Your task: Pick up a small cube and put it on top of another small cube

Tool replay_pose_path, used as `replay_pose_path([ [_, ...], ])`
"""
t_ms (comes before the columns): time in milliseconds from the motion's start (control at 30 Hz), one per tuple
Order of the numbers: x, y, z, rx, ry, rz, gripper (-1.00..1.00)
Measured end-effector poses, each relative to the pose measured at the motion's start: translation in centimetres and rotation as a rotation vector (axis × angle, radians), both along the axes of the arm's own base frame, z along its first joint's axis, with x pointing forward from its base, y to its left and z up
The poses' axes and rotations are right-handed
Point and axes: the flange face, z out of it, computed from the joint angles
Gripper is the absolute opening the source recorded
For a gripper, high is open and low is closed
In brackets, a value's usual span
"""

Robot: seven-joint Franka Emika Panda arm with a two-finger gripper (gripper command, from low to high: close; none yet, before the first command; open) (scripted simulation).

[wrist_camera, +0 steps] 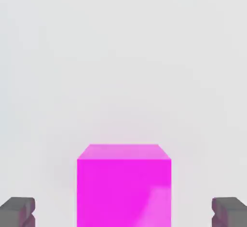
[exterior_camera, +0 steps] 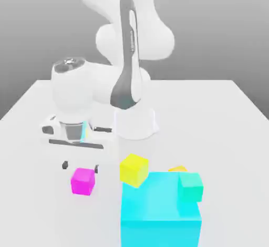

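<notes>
The small magenta-pink cube rests on the white table toward the exterior view's left. My gripper hangs just above and behind it, open, with its two dark fingertips set wider than the cube. In the hand view the same magenta cube sits between the two grey fingertips, with a clear gap on each side. A yellow cube of similar size stands to the exterior view's right of the magenta one, on top of the cyan block.
A large cyan block fills the front of the table. A teal-green cube sits at its right upper corner, with a bit of another yellow piece behind it. The arm's white base stands behind the cubes.
</notes>
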Motion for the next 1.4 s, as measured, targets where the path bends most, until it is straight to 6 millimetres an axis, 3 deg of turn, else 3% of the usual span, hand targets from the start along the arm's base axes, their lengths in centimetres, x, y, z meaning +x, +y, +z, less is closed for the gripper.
replay_pose_path([
  [33,-0.1,0.0,-0.9,0.0,0.0,0.0,0.0],
  [67,-0.1,0.0,-1.7,0.0,0.001,0.0,-1.0],
  [300,-0.2,0.1,-1.9,0.001,0.001,0.0,-1.0],
  [533,-0.1,0.0,3.4,0.002,0.001,-0.001,-1.0],
  [667,1.3,-1.0,4.3,0.0,0.004,-0.12,-1.0],
  [833,7.7,3.8,5.7,-0.002,0.007,-0.08,-1.0],
  [1033,13.5,12.6,9.6,-0.01,0.009,0.115,-1.0],
  [1167,14.1,17.9,12.3,-0.013,0.008,0.322,-1.0],
  [1400,12.0,25.0,16.8,-0.001,0.003,0.731,-1.0],
])
